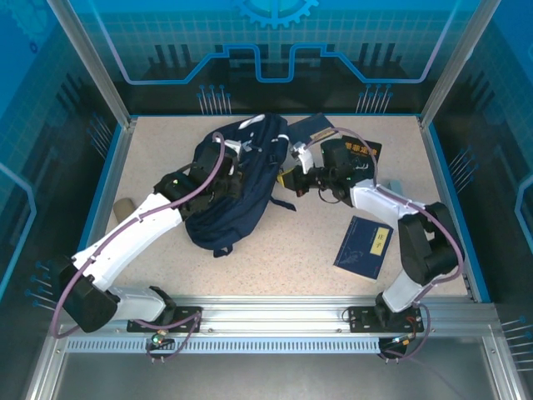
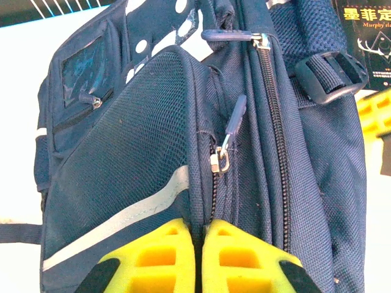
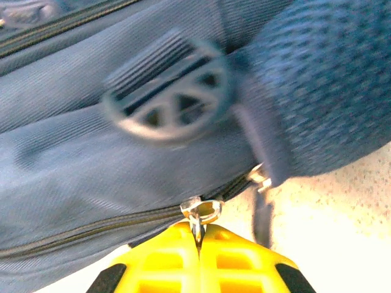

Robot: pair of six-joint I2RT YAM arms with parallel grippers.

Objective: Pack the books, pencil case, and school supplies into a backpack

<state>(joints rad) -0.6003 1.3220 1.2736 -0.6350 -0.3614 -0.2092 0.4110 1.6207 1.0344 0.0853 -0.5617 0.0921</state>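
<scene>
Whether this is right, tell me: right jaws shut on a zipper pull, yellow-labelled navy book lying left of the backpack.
One error: the top view shows the yellow-labelled navy book lying right of the backpack, not left. The rest stands.

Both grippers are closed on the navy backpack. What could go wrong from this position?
1. The right gripper pinches only the small metal zipper ring with its tips; under a pull the ring may slip out.
2. The left gripper clamps the large navy-blue fabric backpack by a thin fold at a zipper seam; the soft bag may drag instead of opening.
</scene>
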